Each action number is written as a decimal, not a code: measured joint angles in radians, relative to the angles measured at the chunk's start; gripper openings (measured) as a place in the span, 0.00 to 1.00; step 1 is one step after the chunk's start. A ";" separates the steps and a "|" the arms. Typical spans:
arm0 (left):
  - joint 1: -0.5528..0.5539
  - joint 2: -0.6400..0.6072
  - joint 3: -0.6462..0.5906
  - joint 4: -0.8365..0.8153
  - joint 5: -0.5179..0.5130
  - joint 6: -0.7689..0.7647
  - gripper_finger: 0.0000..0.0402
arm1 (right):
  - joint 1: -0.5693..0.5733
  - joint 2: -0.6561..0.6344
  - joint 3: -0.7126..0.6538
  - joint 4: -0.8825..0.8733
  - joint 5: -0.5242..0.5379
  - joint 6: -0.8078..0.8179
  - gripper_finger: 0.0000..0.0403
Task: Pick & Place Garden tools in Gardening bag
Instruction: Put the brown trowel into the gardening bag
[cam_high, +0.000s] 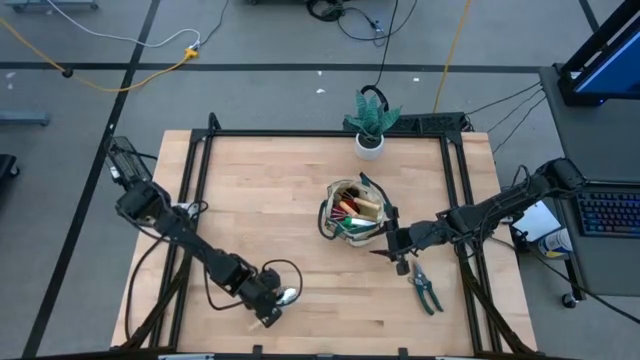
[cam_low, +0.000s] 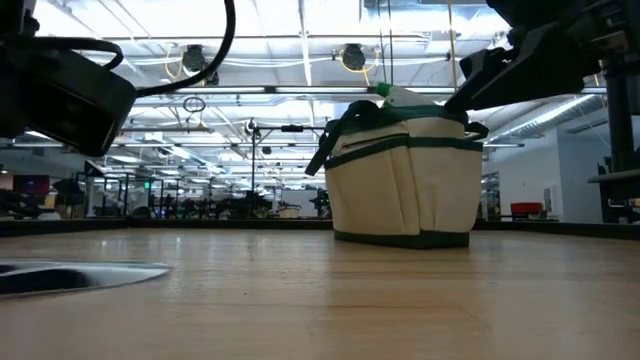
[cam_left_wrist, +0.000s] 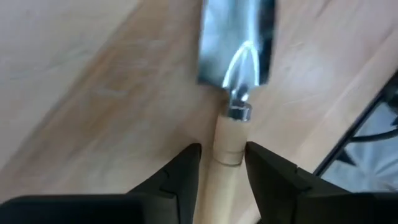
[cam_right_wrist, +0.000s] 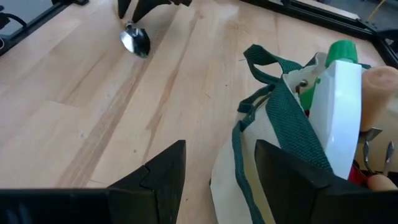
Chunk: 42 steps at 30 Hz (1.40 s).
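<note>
Most tools are already in the bag (cam_high: 355, 212). Left gripper (cam_left_wrist: 222, 163) fingers sit narrow around a trowel (cam_left_wrist: 235, 59) handle, not lifted yet. Shears (cam_high: 425, 288) lie on table; right gripper (cam_right_wrist: 221, 163) is part open, empty, near bag.

Wooden table (cam_high: 270, 190) with the gardening bag (cam_high: 352, 212) about in the middle, already stuffed with tools. Right gripper (cam_high: 392, 243) sits just beside the bag, pruning shears (cam_high: 424, 289) lying on the boards near it. Left gripper (cam_high: 270, 300) is down at the near edge, right at a shiny trowel (cam_high: 287, 295). Potted plant (cam_high: 370, 122) at the far edge.
</note>
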<state>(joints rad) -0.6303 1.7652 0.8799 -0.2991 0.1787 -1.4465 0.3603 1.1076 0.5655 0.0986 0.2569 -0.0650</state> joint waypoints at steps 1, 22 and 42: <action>0.004 -0.001 0.000 -0.015 0.006 0.021 0.34 | 0.000 0.000 0.000 0.000 0.000 0.000 0.45; 0.046 -0.003 -0.003 -0.064 -0.251 0.503 0.24 | 0.000 0.000 0.000 -0.002 0.000 0.000 0.45; 0.125 -0.108 -0.010 0.018 -0.512 0.709 0.16 | 0.000 0.000 0.000 0.003 -0.001 -0.024 0.45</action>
<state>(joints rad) -0.5056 1.6569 0.8698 -0.2808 -0.3336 -0.7374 0.3599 1.1076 0.5655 0.1013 0.2562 -0.0893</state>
